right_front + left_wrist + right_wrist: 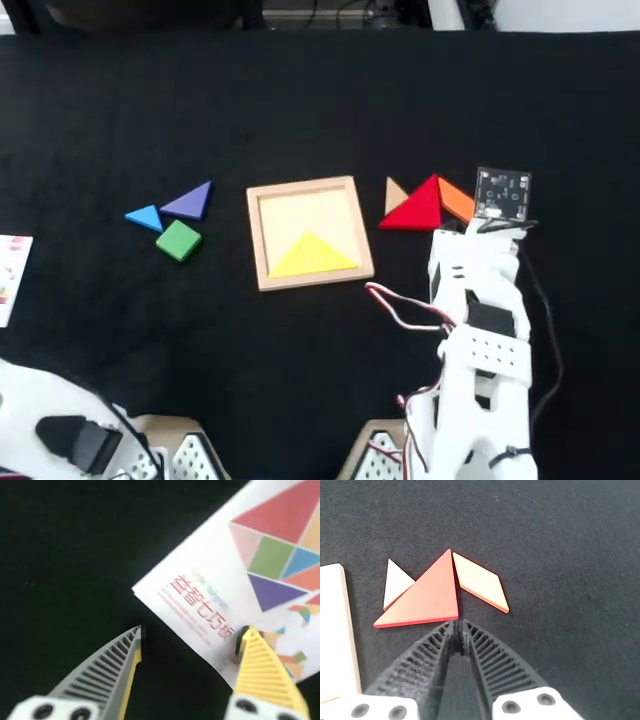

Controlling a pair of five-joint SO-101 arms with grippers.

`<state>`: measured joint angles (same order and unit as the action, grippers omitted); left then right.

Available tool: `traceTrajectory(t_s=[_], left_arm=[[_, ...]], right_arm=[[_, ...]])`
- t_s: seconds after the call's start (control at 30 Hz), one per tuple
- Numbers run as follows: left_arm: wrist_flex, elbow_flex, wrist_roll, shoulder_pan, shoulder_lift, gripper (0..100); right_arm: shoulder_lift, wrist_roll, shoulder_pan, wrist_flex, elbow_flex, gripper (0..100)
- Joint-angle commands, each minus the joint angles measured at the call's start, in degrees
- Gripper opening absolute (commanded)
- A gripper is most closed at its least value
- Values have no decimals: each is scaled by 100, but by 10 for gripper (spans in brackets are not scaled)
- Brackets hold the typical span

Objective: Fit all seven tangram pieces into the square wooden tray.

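Right tool [458,630] clenched, empty, poised at edge of red triangle [427,600], 3 o'clock of tray [256,240]; probably set to nudge it. Yellow triangle [310,256] seated at tray's 6 o'clock. Left tool [192,632] released over card [210,565].

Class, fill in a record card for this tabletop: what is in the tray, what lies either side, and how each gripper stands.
In wooden tray: yellow triangle
Left-arm side of tray: blue triangle, purple triangle, green square
Right-arm side of tray: tan triangle, red triangle, orange parallelogram
Left gripper: fingers open, over printed card
Right gripper: fingers shut, empty, tips by red triangle
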<state>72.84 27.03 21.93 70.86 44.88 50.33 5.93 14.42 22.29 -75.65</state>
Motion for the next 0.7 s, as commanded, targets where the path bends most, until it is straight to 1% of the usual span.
traceTrajectory(t_s=[0.0, 0.2, 0.33, 0.4, 0.5, 0.6, 0.67], left_arm=[[-105, 1138, 35, 620, 589, 306], [-53, 2360, 475, 1279, 1125, 306], [-26, 2756, 510, 1508, 1187, 306], [185, 2958, 510, 1534, 1187, 306], [941, 3547, 484, 1446, 1187, 306], [1987, 4558, 466, 1033, 1187, 306], [2716, 5402, 387, 637, 1187, 306]], right_arm=[[119, 9, -88, -105, 40, 12], [119, 9, -88, -105, 40, 12], [119, 9, -88, -105, 40, 12], [119, 9, -88, -105, 40, 12], [119, 9, -88, -105, 40, 12], [119, 9, -88, -105, 40, 12], [119, 9, -88, -105, 40, 12]])
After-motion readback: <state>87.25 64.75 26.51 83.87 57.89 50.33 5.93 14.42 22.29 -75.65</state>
